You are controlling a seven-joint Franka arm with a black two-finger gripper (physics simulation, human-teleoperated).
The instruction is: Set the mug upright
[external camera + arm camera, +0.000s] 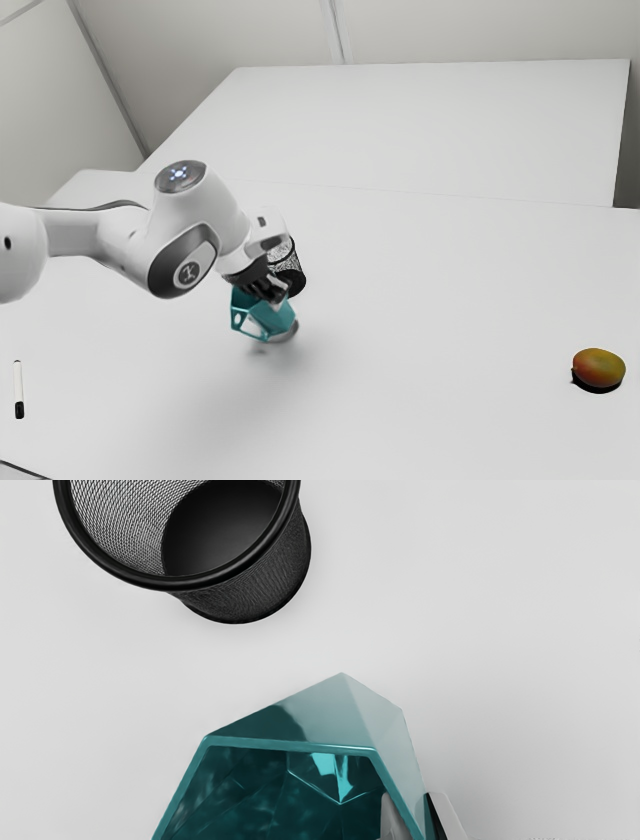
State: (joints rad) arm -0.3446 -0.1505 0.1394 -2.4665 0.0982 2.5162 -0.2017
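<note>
The teal faceted mug [262,314] is tilted beneath the hand in the exterior view, and whether its base touches the table cannot be told. My gripper [274,292] reaches down to its rim. In the wrist view the open mouth of the mug [325,707] faces the camera. There my gripper [413,814] has one finger inside the mug and the other against its outer side, pinching the wall between them. The mug's lower part is partly hidden.
A black mesh cup [288,270] [245,592] stands upright on the table [430,270], close behind the mug and gripper. A mango [599,367] lies toward the exterior view's right, and a marker [18,388] at its left edge.
</note>
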